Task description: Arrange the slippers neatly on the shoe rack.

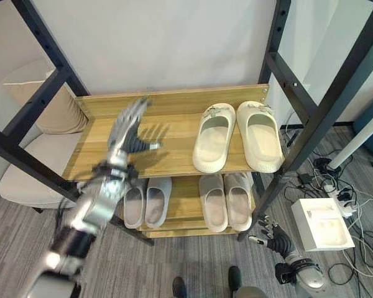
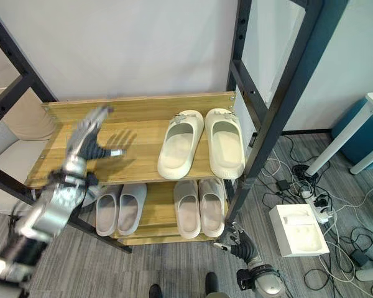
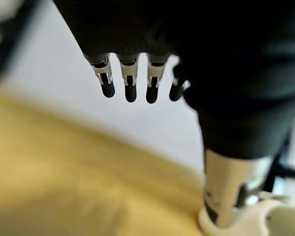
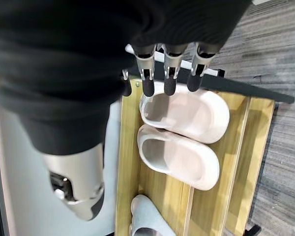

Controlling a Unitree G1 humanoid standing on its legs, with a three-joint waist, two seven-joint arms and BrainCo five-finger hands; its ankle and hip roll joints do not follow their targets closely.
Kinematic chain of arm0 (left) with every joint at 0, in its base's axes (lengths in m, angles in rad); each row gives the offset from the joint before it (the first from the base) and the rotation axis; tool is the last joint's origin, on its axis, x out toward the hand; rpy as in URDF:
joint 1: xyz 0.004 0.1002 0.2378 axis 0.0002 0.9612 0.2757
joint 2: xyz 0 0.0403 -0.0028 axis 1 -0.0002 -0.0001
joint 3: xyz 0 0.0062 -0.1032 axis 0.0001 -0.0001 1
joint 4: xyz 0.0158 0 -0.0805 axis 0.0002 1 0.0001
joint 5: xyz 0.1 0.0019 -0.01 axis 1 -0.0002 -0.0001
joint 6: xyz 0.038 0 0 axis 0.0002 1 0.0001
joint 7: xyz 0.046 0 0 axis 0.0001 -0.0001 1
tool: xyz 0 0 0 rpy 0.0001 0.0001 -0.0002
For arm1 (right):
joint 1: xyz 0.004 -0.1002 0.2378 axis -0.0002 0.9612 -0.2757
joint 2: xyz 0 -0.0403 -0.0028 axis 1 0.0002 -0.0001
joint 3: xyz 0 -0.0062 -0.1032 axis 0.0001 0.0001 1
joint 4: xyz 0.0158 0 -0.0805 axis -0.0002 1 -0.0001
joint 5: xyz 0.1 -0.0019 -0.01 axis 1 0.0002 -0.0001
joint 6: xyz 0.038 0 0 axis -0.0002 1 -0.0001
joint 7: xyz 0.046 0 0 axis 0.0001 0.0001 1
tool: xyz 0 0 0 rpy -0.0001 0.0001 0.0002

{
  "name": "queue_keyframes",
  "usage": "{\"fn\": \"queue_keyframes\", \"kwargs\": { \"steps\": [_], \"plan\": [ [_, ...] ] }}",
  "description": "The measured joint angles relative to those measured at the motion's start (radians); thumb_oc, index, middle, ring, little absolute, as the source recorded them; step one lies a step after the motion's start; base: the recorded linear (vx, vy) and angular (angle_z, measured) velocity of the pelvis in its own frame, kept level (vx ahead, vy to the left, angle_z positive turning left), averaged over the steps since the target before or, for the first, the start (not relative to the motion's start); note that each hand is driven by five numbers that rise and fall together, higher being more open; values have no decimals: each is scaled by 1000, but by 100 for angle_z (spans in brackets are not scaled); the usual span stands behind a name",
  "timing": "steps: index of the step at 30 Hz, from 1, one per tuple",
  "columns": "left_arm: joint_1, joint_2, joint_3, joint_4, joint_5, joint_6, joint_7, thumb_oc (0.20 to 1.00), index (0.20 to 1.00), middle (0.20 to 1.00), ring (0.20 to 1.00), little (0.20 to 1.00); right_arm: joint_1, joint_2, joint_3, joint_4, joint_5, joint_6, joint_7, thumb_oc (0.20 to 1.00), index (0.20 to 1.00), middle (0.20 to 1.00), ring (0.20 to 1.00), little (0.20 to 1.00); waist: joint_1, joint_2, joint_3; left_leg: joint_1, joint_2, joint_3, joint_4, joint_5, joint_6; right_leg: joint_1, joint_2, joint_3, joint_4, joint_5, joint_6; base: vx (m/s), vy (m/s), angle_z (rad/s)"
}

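Rack [image 1: 174, 162]: cream slippers [image 1: 238, 135] on top shelf, apart from left hand [image 1: 129, 127], fingers spread wide, empty; right hand [image 1: 275, 238] low, fingers relaxed, beside rack's foot

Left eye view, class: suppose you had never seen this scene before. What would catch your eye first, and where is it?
The cream slippers stand side by side on the right of the shoe rack's top shelf. The left hand, fingers spread open, hovers over that shelf's bare left half. Below, grey slippers sit at the left and pale pink slippers at the right, while the right hand hangs low by the rack's corner.
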State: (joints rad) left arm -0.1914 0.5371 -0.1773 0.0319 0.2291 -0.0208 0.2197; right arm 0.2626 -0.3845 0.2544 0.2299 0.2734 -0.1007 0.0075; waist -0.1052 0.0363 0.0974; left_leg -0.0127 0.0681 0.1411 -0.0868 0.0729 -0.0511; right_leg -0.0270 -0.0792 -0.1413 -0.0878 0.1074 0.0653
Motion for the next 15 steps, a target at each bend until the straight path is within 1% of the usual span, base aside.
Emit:
{"fn": "queue_keyframes", "kwargs": {
  "steps": [1, 2, 3, 4, 5, 6, 7, 8, 9, 10, 12, 13, 14, 15],
  "plan": [
    [21, -13, -13, 4, -102, -28, -11, 1000, 1000, 1000, 1000, 1000, 1, 4, 0, 0, 0, 8, 1, 1000, 1000, 1000, 1000, 1000, 6, -5, -2, 0, -2, 0, 1, 0, 1, 0, -2, 0, -1, 0, 0, -8, 17, 7],
    [17, 3, -23, -9, -300, -41, -56, 1000, 1000, 1000, 1000, 1000, -5, 3, -3, -2, -1, 20, 4, 1000, 1000, 1000, 1000, 1000, 10, -5, -10, 1, -4, -2, 3, 0, 3, 2, -3, -1, 0, -3, 5, 0, 0, 0],
    [37, 3, -32, -20, -391, -49, -73, 1000, 1000, 1000, 1000, 1000, -5, 2, -10, -3, -1, 22, 5, 1000, 1000, 1000, 1000, 1000, 11, -1, -13, 1, -5, -2, -1, -1, 3, 2, -4, -1, -1, -5, 7, 0, 0, 0],
    [82, 35, -48, -75, -604, -73, -107, 1000, 1000, 1000, 1000, 1000, 12, -16, -24, -17, -1, 24, 14, 1000, 1000, 1000, 1000, 1000, 5, 9, -18, 5, -4, 0, -1, -1, 3, 5, -4, 1, -1, -6, 8, 1, 21, -3],
    [82, 87, -75, -83, -749, -61, -151, 1000, 1000, 1000, 1000, 1000, 31, -52, -31, -20, -1, 40, 25, 1000, 1000, 1000, 1000, 1000, 8, 23, -25, 7, -3, 2, -1, -3, 4, 6, -3, 2, -1, -8, 9, 7, 15, -9],
    [94, 155, -111, -132, -885, -43, -178, 1000, 1000, 1000, 1000, 1000, 57, -103, -28, -37, 0, 48, 44, 1000, 1000, 1000, 1000, 1000, 3, 31, -25, 9, -2, 5, -2, -3, 5, 4, -2, 7, -1, -7, 9, 7, 10, -8],
    [97, 212, -170, -172, -974, -32, -188, 1000, 1000, 1000, 1000, 1000, 79, -143, -17, -44, 1, 47, 51, 1000, 1000, 1000, 1000, 1000, -3, 31, -26, 13, -1, 8, -1, -9, 0, 0, -1, 10, -1, -8, 9, 3, -2, -9],
    [67, 223, -207, -180, -1027, -30, -190, 1000, 1000, 1000, 1000, 1000, 83, -170, 6, -42, 1, 48, 56, 1000, 1000, 1000, 1000, 1000, -3, 30, -26, 13, 0, 9, -1, -13, 4, -1, -1, 12, -1, -8, 9, 1, -1, -8],
    [12, 205, -253, -177, -1086, -15, -191, 1000, 1000, 1000, 1000, 1000, 86, -164, 13, -40, 1, 57, 70, 1000, 1000, 1000, 1000, 1000, -5, 29, -25, 10, 0, 12, -1, -13, 4, -7, -1, 17, -1, -8, 9, 6, 0, -14],
    [-13, 192, -274, -176, -1107, -7, -198, 1000, 1000, 1000, 1000, 1000, 83, -155, 15, -40, 1, 58, 72, 1000, 1000, 1000, 1000, 1000, -11, 28, -25, 9, 0, 21, -1, -13, 4, -12, 0, 26, -1, -7, 8, 9, -1, -20],
    [-45, 163, -298, -171, -1122, 10, -205, 1000, 1000, 1000, 1000, 1000, 65, -145, 18, -41, 2, 59, 72, 1000, 1000, 1000, 1000, 1000, -27, 28, -25, 10, 0, 35, -1, -13, 4, -13, 0, 33, -1, -4, 5, 0, -3, -20],
    [-66, 135, -302, -152, -1122, 16, -213, 1000, 1000, 1000, 1000, 1000, 63, -143, 19, -41, 2, 59, 72, 1000, 1000, 1000, 1000, 1000, -39, 28, -25, 10, 0, 36, -1, -13, 4, -17, 0, 34, -1, -4, 5, 1, -7, -7],
    [-89, 95, -302, -119, -1122, 17, -214, 1000, 1000, 1000, 1000, 1000, 60, -142, 21, -40, 2, 62, 71, 1000, 1000, 1000, 1000, 1000, -39, 28, -25, 10, 0, 36, -2, -13, 4, -14, 0, 34, -1, -4, 5, 0, 0, 0],
    [-97, 79, -304, -108, -1122, 18, -216, 1000, 1000, 1000, 1000, 1000, 53, -141, 24, -40, 2, 62, 72, 1000, 1000, 1000, 1000, 1000, -43, 27, -24, 10, 1, 37, -1, -12, 4, -14, 1, 35, -1, -3, 5, 4, -5, -4]
  ]
}}
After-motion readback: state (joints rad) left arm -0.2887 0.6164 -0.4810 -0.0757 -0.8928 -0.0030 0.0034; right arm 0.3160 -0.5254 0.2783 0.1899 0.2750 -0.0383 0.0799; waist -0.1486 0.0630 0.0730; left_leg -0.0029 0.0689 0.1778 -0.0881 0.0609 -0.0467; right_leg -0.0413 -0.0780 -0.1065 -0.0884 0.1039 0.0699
